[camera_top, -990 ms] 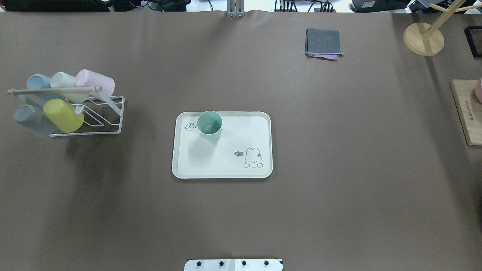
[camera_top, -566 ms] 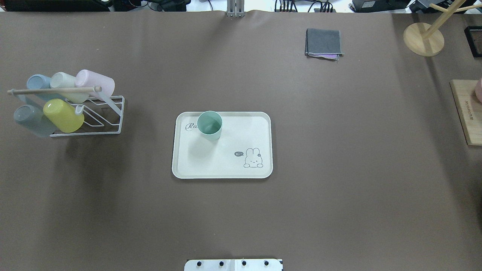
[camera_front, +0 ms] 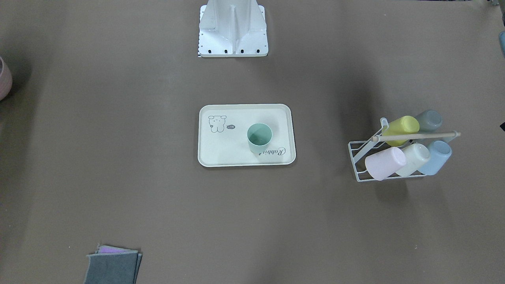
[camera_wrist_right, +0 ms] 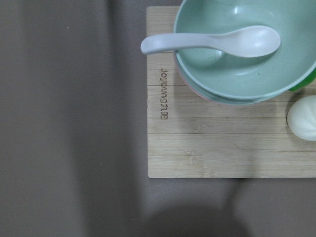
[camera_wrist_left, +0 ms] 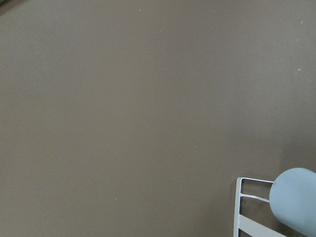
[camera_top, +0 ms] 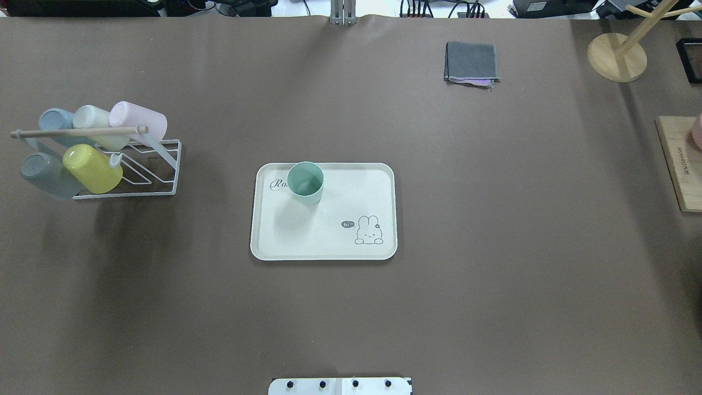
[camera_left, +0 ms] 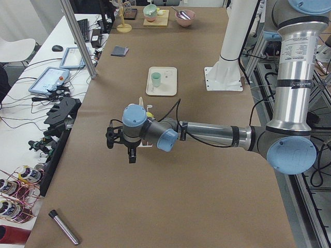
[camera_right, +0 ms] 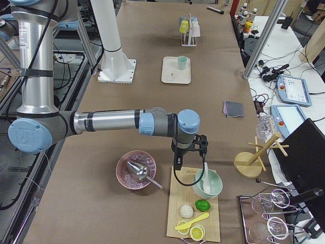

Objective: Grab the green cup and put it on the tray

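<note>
You had the green cup [camera_top: 305,182] standing upright on the tray [camera_top: 329,241], toward its far left corner, so I judged the placing done. The left pincer [camera_left: 124,150] and right pincer [camera_right: 189,157] hung over the surface well apart from it. I could not tell whether either was spread or pressed together. Your next move needed only parked arms.

Cup rack [camera_top: 82,131], folded grey cloth [camera_top: 471,60], wooden board [camera_wrist_right: 207,143]

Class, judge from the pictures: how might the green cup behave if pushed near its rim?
The green cup stands upright and looks empty, so it is probably light and might tip. Tipped, its round wall would likely roll.
</note>
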